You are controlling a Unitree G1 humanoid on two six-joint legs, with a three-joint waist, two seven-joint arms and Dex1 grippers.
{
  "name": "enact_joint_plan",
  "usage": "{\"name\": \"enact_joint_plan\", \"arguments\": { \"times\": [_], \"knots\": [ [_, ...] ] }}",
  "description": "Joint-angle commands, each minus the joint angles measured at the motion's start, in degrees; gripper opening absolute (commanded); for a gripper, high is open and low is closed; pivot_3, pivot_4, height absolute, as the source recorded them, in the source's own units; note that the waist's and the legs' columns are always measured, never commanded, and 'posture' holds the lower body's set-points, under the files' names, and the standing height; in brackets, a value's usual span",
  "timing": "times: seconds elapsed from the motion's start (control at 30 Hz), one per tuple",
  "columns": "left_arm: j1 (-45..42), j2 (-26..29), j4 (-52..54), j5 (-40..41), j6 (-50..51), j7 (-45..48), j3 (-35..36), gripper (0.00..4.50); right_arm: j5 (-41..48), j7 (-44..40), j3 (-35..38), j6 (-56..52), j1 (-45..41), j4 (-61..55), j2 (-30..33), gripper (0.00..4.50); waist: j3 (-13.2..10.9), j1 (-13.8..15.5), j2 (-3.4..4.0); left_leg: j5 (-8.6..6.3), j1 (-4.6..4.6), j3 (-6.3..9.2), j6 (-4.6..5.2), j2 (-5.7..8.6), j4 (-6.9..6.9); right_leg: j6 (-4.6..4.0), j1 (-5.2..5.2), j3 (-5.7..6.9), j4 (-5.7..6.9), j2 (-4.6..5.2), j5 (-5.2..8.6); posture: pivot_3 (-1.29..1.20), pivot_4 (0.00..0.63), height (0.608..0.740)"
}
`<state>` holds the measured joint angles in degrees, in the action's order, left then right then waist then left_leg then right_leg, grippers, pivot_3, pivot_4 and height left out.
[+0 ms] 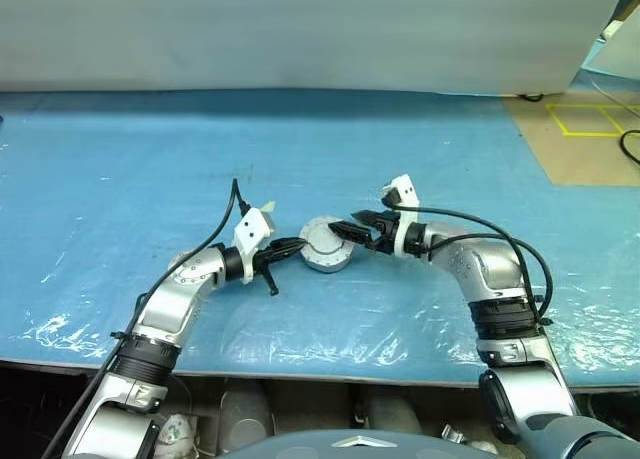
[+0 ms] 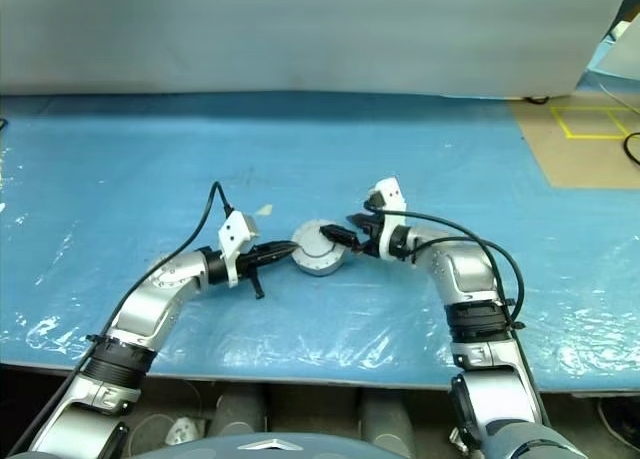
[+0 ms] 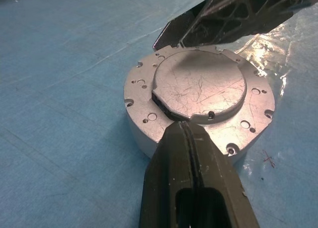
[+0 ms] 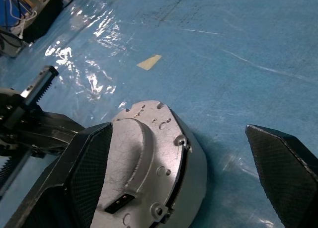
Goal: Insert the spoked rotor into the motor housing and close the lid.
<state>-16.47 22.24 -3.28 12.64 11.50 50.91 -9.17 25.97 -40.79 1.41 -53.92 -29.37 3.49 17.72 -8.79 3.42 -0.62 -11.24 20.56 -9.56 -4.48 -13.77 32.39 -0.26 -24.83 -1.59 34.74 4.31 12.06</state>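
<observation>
motor housing [image 1: 327, 247] at frame centre on the blue surface [image 1: 150, 159], lid [image 3: 201, 86] down | left claw [image 3: 190, 131] together, tips at lid edge | right claw [image 4: 184, 153] apart, one finger over housing, the other beyond its rim | handling: looks heavy, stiff, smooth metal (likely slippery); grip the side wall

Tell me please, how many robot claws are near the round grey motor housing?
2. The left claw, shut, rests its tip at the edge of the lid on the motor housing. The right claw, open, reaches one finger over the housing from the other side.
</observation>
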Motion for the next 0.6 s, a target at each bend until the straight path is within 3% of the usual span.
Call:
{"name": "enact_joint_plan", "arguments": {
  "times": [0.03,0.33,0.6],
  "knots": [
    [0.9,0.3,-0.6,-0.4,0.7,-0.2,-0.5,0.0,5.0,0.4,2.6,-6.9,-1.4,-2.3,0.4,4.48,0.0,0.2,0.0,0.0,-0.01,0.0,0.0,0.0,0.0,0.0,0.0,0.0,0.0,0.0,0.0,0.0,0.15,0.74],
    [1.2,0.2,-0.2,-0.3,0.8,-0.6,-0.4,0.0,8.7,-0.6,2.5,-15.7,0.4,-2.9,4.7,4.48,0.0,0.6,0.0,0.0,0.0,0.0,-0.01,0.0,-0.01,0.0,0.0,0.0,0.0,0.0,0.0,0.0,0.15,0.74],
    [1.6,0.2,-0.1,-0.2,0.7,-0.9,-0.4,0.0,14.5,2.5,6.5,-23.3,2.7,-3.4,-0.1,4.48,0.0,0.6,0.02,0.0,-0.09,-0.02,-0.01,-0.01,-0.01,0.0,0.03,-0.01,0.01,0.0,0.0,0.0,0.15,0.74]
  ]
}}
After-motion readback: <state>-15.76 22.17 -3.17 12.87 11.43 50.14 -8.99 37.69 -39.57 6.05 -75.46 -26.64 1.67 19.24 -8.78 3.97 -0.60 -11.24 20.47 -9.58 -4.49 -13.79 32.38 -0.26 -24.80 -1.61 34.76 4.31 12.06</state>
